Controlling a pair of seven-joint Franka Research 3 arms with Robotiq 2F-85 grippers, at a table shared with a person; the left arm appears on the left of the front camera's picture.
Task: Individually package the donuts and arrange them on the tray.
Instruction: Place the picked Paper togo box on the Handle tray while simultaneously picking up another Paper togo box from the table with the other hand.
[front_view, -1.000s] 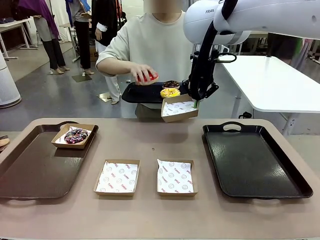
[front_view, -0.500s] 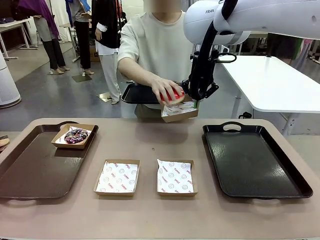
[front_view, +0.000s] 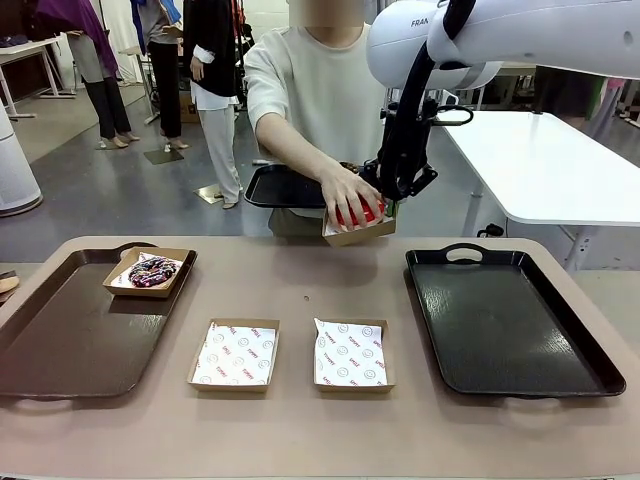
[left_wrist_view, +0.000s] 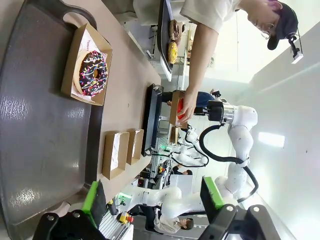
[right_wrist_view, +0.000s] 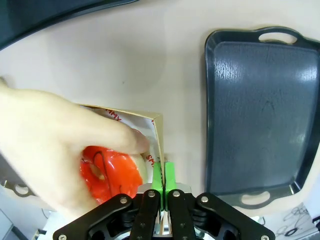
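My right gripper (front_view: 391, 207) is shut on the wall of a paper-lined cardboard box (front_view: 358, 232), holding it in the air beyond the table's far edge. The person's hand (front_view: 348, 192) presses a glossy red donut (front_view: 361, 213) into that box. In the right wrist view the green pads (right_wrist_view: 168, 176) pinch the box wall (right_wrist_view: 157, 137), with the red donut (right_wrist_view: 111, 172) under the hand (right_wrist_view: 55, 145). A dark donut with purple-pink sprinkles (front_view: 152, 271) lies boxed on the brown tray (front_view: 70, 345) at the left. My left gripper (left_wrist_view: 152, 200) is open, off to the left outside the front view.
Two empty lined boxes (front_view: 235, 353) (front_view: 349, 353) sit at the table's middle front. A black tray (front_view: 510, 320) lies at the right. The person holds a dark tray (front_view: 280, 187); on it the left wrist view shows a yellow donut (left_wrist_view: 172, 51) and a brown one (left_wrist_view: 174, 30).
The person's hand brought the red donut from their own tray across to the box in my right gripper and lowered it in. Both arms stayed put.
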